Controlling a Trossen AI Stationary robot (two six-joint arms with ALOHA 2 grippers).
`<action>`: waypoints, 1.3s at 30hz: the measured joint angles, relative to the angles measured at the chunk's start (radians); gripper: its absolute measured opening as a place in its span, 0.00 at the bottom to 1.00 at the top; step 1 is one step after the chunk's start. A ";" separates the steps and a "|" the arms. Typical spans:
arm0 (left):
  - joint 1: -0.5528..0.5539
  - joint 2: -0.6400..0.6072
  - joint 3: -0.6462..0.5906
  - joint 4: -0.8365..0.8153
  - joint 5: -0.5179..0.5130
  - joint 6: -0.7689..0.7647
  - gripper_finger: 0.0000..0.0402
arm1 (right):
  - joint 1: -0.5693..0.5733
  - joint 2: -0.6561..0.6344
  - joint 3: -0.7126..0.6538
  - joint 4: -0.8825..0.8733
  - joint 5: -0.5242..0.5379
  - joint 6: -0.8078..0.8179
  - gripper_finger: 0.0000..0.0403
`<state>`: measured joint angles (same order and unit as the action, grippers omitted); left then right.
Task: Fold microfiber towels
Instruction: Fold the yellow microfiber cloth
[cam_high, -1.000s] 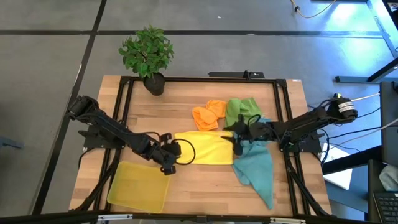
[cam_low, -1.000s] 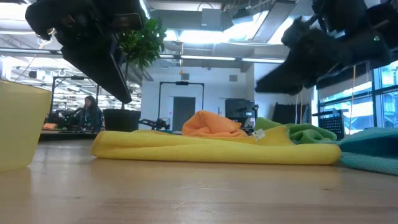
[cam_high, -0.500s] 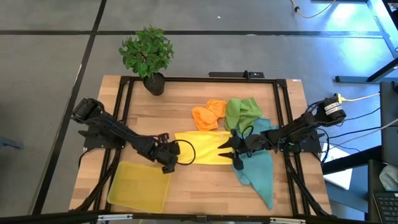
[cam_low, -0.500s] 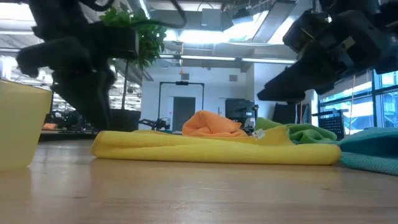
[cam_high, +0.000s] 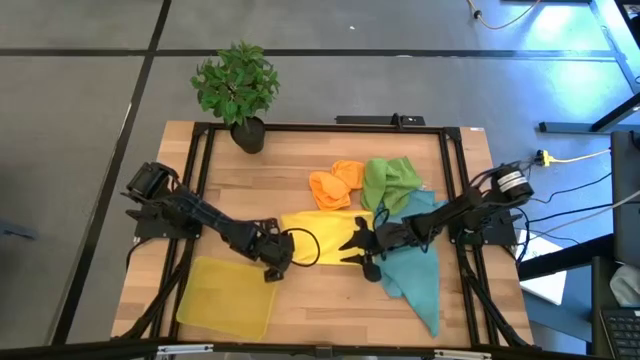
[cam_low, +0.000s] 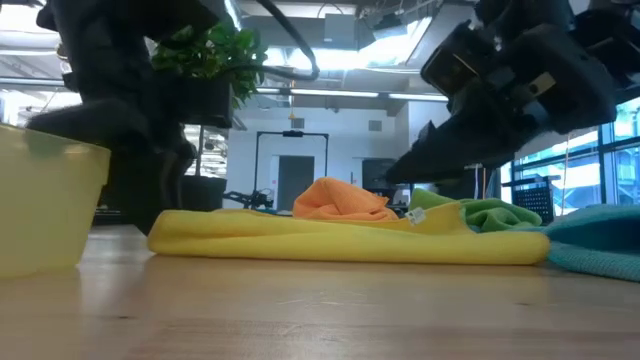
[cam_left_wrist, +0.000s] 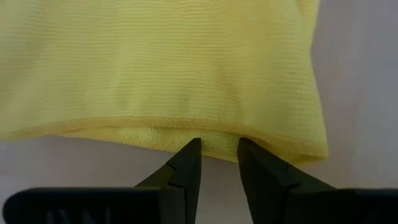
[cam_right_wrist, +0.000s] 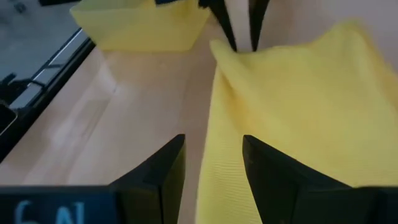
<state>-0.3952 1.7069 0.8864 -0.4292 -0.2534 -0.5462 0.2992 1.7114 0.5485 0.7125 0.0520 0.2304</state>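
high view: yellow towel (cam_high: 325, 238) lies flat mid-bench, long axis left-right. left hand (cam_high: 283, 262) at its left near corner, right hand (cam_high: 360, 252) at its right near edge, one per end, about equally near.
high view, others: orange towel (cam_high: 336, 183) and green towel (cam_high: 390, 180) bunched behind the yellow one, teal towel (cam_high: 415, 260) to its right under the right arm. tray (cam_high: 228, 297) near the front left, plant (cam_high: 238, 88) at the back.
low view: yellow towel (cam_low: 340, 240) is a long low band across the bench (cam_low: 320, 310), orange towel (cam_low: 340, 200) heaped behind it, green towel (cam_low: 480, 212) to the right. both hands are dark blurs above, tips hard to make out.
left wrist: left hand (cam_left_wrist: 219, 149) fingers part open, narrow gap, nothing between them. tips just at the towel's hemmed edge (cam_left_wrist: 161, 134), towel straight ahead.
right wrist: right hand (cam_right_wrist: 211, 155) fingers apart, medium gap, nothing gripped. towel edge (cam_right_wrist: 217, 143) runs through the gap and away toward the left hand's tips at the far corner.
key relation: each hand faces its own end of the towel's near edge. likely next is pinching both ends to lift and fold.
hidden: only one teal towel clear, a second can't be told apart. whether either hand touches cloth can't be told.
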 joint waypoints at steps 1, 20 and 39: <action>-0.001 0.000 0.000 0.007 0.011 0.001 0.24 | 0.000 0.009 0.007 -0.002 -0.004 -0.001 0.40; 0.007 -0.135 -0.001 -0.075 -0.132 0.069 0.24 | 0.015 0.021 0.020 0.008 -0.052 -0.013 0.40; 0.267 -0.107 -0.001 -0.083 -0.027 0.236 0.24 | 0.091 0.201 0.129 0.037 0.027 0.047 0.40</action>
<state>-0.1284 1.6004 0.8856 -0.5121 -0.2803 -0.3101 0.3899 1.9129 0.6772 0.7498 0.0787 0.2776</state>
